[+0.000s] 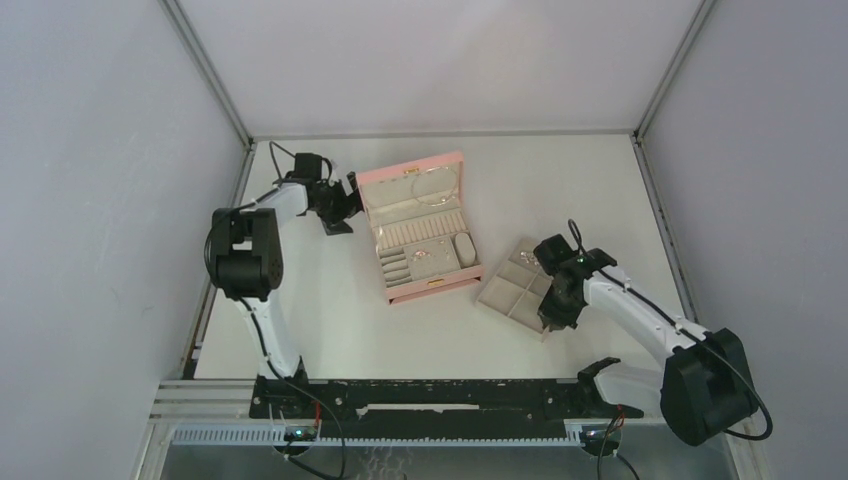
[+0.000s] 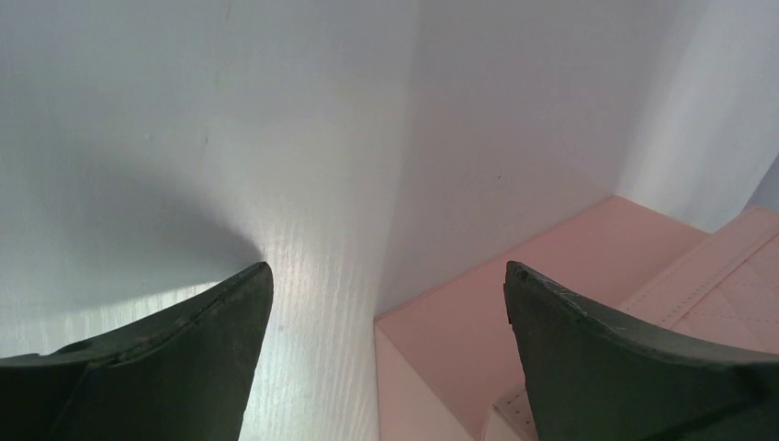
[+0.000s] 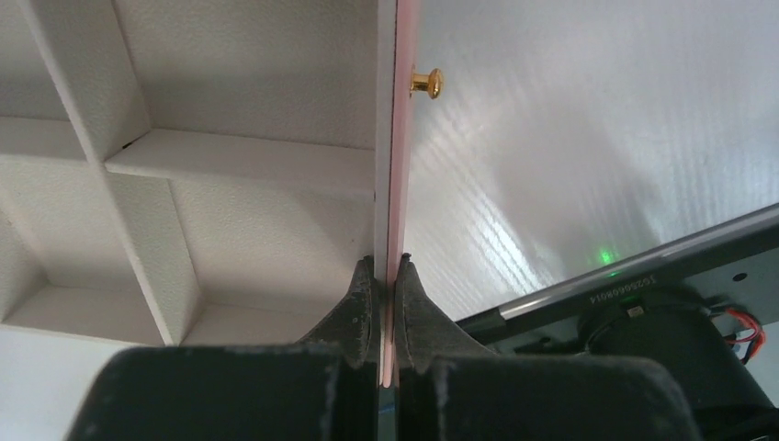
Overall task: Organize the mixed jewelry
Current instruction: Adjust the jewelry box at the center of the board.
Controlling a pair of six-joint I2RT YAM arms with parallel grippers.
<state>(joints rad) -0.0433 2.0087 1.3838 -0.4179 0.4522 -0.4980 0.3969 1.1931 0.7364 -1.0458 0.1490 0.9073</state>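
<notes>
Mostly tiny and silver, the mixed jewelry [image 1: 432, 188] shows as a thin looped chain in the lid of the open pink box [image 1: 436, 287], with small bits in its lined compartments and on the beige tray [image 1: 505, 295]. The right gripper [image 3: 386, 266] pinches the tray's pink-edged wall. The left gripper [image 2: 386, 276] has its fingers spread beside the box. A white table [image 1: 340, 300] sits between pale grey walls [image 1: 100, 150].

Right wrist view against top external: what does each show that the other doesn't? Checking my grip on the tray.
Right wrist only: the right hand shut on the pink edge wall of the tray, a gold knob on that wall, and empty beige compartments beside it. Top external only: the open pink box, the left hand beside its left side, and tiny jewelry pieces in the tray's far compartment. Both: the tray with the right hand at its edge.
</notes>
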